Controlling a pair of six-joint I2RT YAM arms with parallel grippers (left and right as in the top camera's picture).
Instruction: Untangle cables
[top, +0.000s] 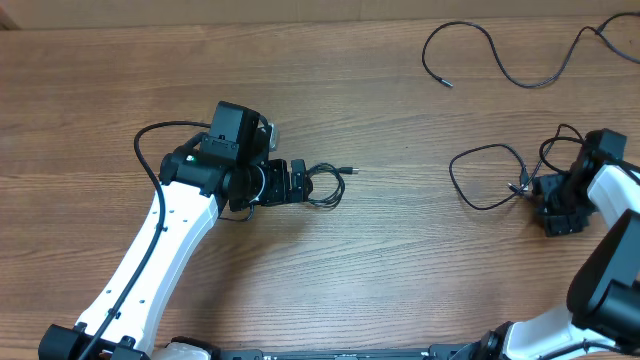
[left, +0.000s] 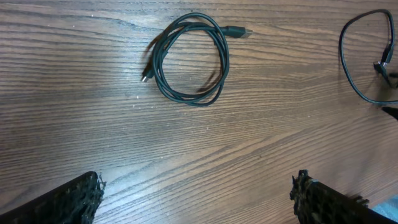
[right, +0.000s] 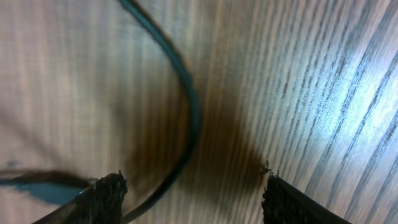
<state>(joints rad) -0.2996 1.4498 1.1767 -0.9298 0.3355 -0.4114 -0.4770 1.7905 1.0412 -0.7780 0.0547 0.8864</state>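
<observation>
Cables were spread over the wooden surface (top: 330, 90) in three spots. The small coiled cable (top: 325, 186) sat around the middle, just in front of the left claw (top: 300, 184), with one plug end poking out to the right. In the left wrist view that coil lay flat on the wood ahead of the claw, untouched. The left fingers (left: 71, 202) sat way out at the bottom corners with only bare wood between them, so that claw was spread wide and holding nothing.

Over on the right, a looped cable (top: 485, 180) made a big open ring, with its end running in right by the right claw (right: 193, 177). The right wrist view was super close to the wood and pretty blurry. A dark cord curved down between the right fingers (right: 102, 199), nearer the one on the picture's left. Those fingers stood apart with a clear gap, so nothing was being pinched. Honestly couldn't tell if the cord was brushing a finger or not.

The third cable (top: 500, 55) lay loose and wavy along the far right side, well apart from both claws.
</observation>
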